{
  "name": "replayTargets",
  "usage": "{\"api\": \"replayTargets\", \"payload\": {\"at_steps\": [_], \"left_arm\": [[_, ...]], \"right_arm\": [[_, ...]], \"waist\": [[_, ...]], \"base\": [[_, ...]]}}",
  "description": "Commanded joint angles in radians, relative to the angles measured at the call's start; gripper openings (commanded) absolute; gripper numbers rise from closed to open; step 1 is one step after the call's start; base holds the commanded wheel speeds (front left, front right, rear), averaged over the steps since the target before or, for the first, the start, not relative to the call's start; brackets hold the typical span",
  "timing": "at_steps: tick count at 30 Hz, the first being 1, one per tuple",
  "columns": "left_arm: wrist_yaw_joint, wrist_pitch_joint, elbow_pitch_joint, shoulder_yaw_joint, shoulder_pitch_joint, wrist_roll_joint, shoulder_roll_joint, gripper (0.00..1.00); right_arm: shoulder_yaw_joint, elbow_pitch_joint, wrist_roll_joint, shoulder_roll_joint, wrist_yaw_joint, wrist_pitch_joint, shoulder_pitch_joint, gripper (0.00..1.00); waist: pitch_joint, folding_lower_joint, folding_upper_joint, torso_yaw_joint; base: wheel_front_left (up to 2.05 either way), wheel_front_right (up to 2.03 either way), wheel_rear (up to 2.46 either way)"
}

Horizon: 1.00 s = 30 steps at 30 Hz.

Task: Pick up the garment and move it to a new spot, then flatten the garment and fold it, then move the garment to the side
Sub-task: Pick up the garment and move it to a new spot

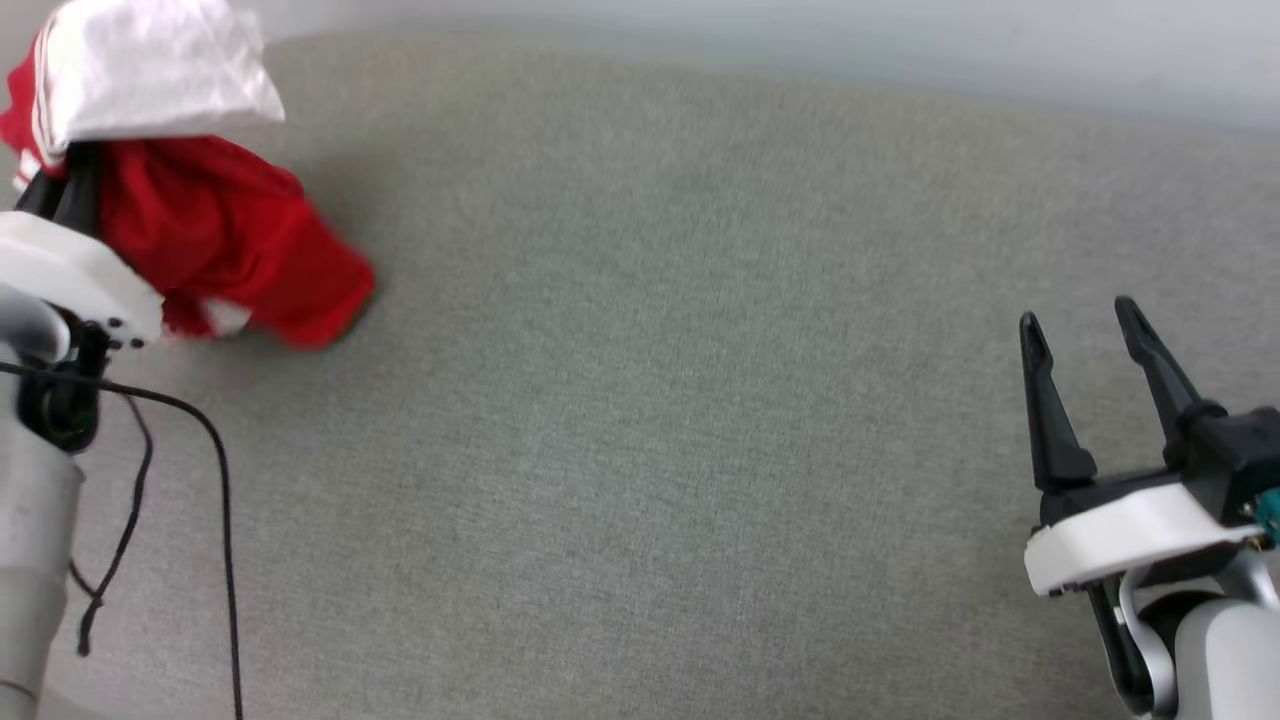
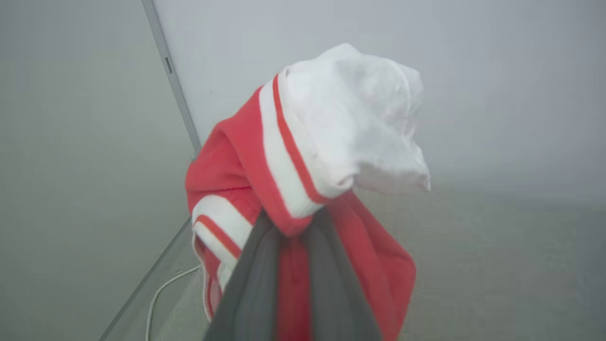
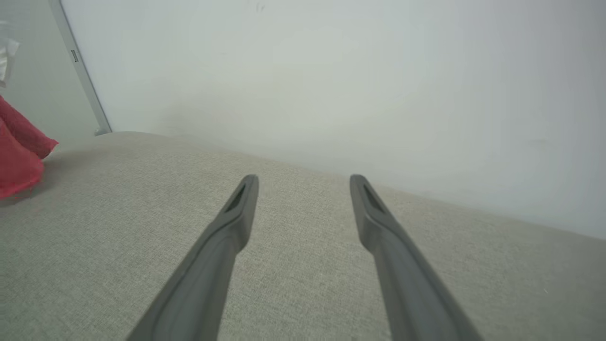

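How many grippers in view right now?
2. Left gripper at head view's far left, shut on the garment; right gripper at lower right, open over the grey cushion.

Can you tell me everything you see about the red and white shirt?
The shirt is red cloth with a white sleeve and red-and-white striped trim. It is bunched up, not flat. The left gripper is shut on it and holds it up over the left side of the grey cloth surface, white sleeve flopped on top. Whether its lowest red end touches the surface is unclear.
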Motion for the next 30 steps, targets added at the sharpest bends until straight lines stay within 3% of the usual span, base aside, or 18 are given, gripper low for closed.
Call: {"api": "replayTargets", "payload": {"at_steps": [1, 12, 22, 25, 30], "left_arm": [[0.01, -0.041, -0.021, -0.001, -0.013, 0.013, -0.012, 0.0], [0.068, -0.113, -0.288, 0.008, 0.104, 0.043, -0.093, 0.0], [0.116, -0.075, -0.553, -0.087, 0.312, 0.034, -0.194, 0.0], [0.117, -0.062, -0.607, -0.135, 0.367, 0.035, -0.233, 0.0], [0.075, -0.026, -0.642, -0.256, 0.427, 0.049, -0.292, 0.0]], "right_arm": [[-0.007, 0.003, 0.008, -0.001, -0.001, -0.006, 0.023, 1.0], [-0.038, 0.003, 0.047, -0.001, -0.001, -0.004, 0.104, 1.0], [-0.024, -0.004, 0.052, -0.001, -0.001, 0.01, 0.139, 1.0], [-0.03, -0.01, 0.055, -0.001, -0.001, 0.01, 0.143, 1.0], [-0.025, -0.019, 0.057, 0.0, -0.001, 0.008, 0.137, 1.0]], "waist": [[-0.057, 0.0001, 0.0, -0.008], [-0.176, 0.0001, 0.0, -0.098], [-0.187, 0.0001, 0.0, -0.255], [-0.172, 0.0001, 0.0, -0.29], [-0.131, 0.0001, 0.0, -0.329]], "base": [[0.0, 0.0, 0.0], [0.0, 0.0, 0.0], [0.0, 0.0, 0.0], [0.0, 0.0, 0.0], [0.0, 0.0, 0.0]]}}
